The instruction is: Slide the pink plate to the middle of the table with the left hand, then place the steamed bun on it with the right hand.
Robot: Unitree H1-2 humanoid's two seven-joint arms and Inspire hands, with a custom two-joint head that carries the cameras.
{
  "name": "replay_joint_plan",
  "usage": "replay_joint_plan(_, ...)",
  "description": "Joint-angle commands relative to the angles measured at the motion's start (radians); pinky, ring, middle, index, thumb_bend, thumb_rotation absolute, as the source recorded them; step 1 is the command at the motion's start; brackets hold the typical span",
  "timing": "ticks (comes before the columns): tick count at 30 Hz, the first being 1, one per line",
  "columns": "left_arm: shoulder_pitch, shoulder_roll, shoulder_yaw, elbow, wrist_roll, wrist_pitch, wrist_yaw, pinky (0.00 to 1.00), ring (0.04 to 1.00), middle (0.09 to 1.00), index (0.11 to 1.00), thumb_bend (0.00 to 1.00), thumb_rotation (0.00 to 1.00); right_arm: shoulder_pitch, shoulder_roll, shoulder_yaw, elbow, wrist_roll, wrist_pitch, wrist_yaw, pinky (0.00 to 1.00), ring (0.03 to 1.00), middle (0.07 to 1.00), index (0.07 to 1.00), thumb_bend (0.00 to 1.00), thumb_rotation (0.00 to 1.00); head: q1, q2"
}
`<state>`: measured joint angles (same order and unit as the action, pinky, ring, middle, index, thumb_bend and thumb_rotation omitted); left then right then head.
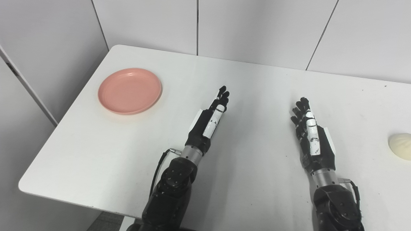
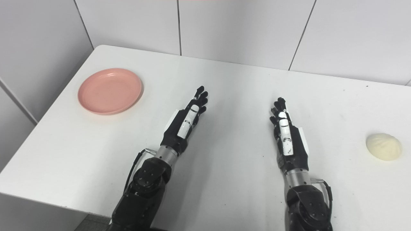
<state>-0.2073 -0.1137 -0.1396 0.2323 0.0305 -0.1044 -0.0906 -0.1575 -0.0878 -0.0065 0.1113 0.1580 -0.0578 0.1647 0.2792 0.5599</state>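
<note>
A round pink plate (image 1: 129, 90) lies empty near the table's far left corner. A pale steamed bun (image 2: 384, 146) sits at the right side of the table. My left hand (image 1: 210, 118) rests over the middle of the table, fingers stretched forward, open and holding nothing, well to the right of the plate. My right hand (image 1: 310, 131) is also open with straight fingers, empty, some way left of the bun.
The white table (image 1: 257, 89) has a rounded far left corner and a near left edge that drops off. Grey wall panels (image 1: 257, 29) stand right behind its back edge.
</note>
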Motion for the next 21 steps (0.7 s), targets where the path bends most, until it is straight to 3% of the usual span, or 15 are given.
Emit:
replay_joint_plan(1, 0.071, 0.01, -0.001, 0.115, 0.006, -0.029, 0.007, 1.0, 1.0, 1.0, 1.0, 0.35, 1.0, 0.043, -0.011, -0.011, 0.052, 0.006, -0.023, 0.011, 1.0, 1.0, 1.0, 1.0, 0.18, 1.0, -0.002, 0.0)
replay_joint_plan(9, 0.059, 0.009, 0.004, 0.102, -0.001, -0.021, 0.007, 1.0, 1.0, 1.0, 1.0, 0.33, 1.0, 0.04, -0.014, -0.007, 0.066, 0.007, -0.043, 0.015, 1.0, 1.0, 1.0, 1.0, 0.18, 1.0, -0.001, -0.002)
replay_joint_plan(21, -0.001, -0.005, 0.043, -0.06, -0.025, 0.038, 0.026, 1.0, 1.0, 1.0, 1.0, 0.39, 1.0, 0.034, -0.019, -0.012, 0.072, 0.014, -0.039, 0.011, 1.0, 1.0, 1.0, 1.0, 0.17, 1.0, -0.007, 0.001)
